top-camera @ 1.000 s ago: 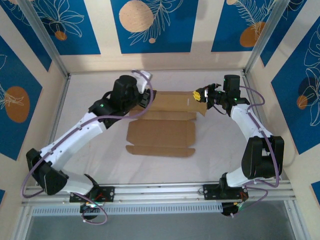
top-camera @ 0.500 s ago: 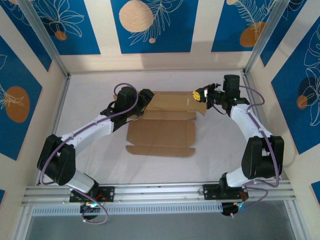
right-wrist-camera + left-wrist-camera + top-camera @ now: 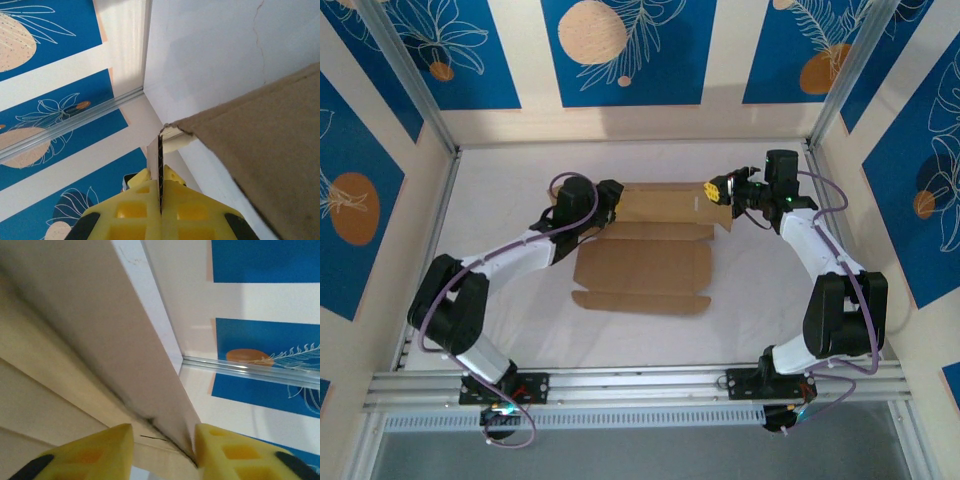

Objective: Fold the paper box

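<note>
The paper box [image 3: 640, 265] is brown cardboard, lying flat in the middle of the white cloth, with its rear panel [image 3: 660, 205] tilted up. My left gripper [image 3: 612, 198] is at that panel's left end. In the left wrist view its yellow fingers [image 3: 100, 455] straddle a folded cardboard corner [image 3: 150, 390]; the right-hand finger touches the raised flap, while the other stands a little apart from it, so the left gripper [image 3: 162, 437] is narrowly open. My right gripper [image 3: 720, 190] is shut on the panel's right flap, whose thin edge [image 3: 160, 150] is pinched between the pads of the right gripper [image 3: 160, 187].
White cloth [image 3: 500, 190] covers the table inside cream and blue walls. An aluminium post [image 3: 415, 85] stands at the back left and another [image 3: 850, 70] at the back right. The left arm's elbow [image 3: 450, 300] sits low at the left side.
The left arm has dropped lower and its elbow has swung inward, bringing its gripper onto the rear panel's left corner. Its jaws widened, then narrowed round the cardboard. The right arm stayed still.
</note>
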`<state>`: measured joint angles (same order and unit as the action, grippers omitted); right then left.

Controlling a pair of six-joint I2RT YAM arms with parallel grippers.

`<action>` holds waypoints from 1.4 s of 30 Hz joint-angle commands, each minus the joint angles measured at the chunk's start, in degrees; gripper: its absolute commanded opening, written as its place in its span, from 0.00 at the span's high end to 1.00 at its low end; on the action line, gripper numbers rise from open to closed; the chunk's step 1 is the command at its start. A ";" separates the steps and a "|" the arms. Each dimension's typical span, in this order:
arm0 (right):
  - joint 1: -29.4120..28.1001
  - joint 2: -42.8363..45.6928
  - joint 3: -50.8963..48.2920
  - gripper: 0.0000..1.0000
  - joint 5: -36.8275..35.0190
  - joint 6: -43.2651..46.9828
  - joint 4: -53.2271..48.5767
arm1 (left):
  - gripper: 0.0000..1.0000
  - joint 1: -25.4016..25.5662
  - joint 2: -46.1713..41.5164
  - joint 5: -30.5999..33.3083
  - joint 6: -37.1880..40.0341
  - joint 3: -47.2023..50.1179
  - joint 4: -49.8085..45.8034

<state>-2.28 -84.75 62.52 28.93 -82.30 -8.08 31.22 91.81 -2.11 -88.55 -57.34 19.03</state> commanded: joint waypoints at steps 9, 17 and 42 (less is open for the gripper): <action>-2.90 0.26 3.45 0.63 -0.37 9.95 -8.25 | 1.00 -1.51 -0.57 3.20 -3.20 3.03 5.15; -1.93 4.32 7.46 0.34 -12.91 24.46 -27.01 | 1.00 -1.79 -3.10 5.98 -3.03 5.97 4.72; -14.37 -13.06 26.06 0.41 -18.93 39.57 -40.67 | 1.00 -1.78 -6.22 5.28 -2.34 10.67 3.50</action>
<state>-16.08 -97.78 89.47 8.51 -41.56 -49.06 30.00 86.65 2.20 -91.64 -47.70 23.62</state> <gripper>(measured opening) 0.596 0.045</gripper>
